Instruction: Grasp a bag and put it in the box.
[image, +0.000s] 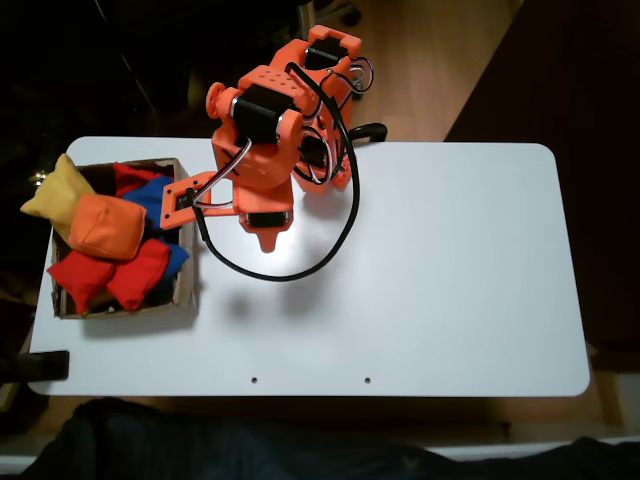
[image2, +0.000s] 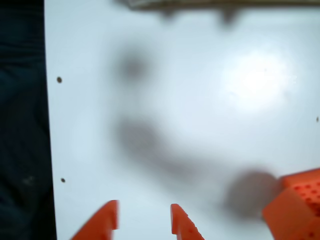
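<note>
While bag (image: 108, 226) lies in box (image: 186, 262) | pincer (image2: 144, 220) slightly open, empty, over table (image: 430, 270)

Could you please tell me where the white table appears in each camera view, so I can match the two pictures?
Fixed view: the white table spans the middle, seen from above, with the box at its left end.
Wrist view: the table lies below the hand.
Shared landmark: the two small holes near one long edge.
</note>
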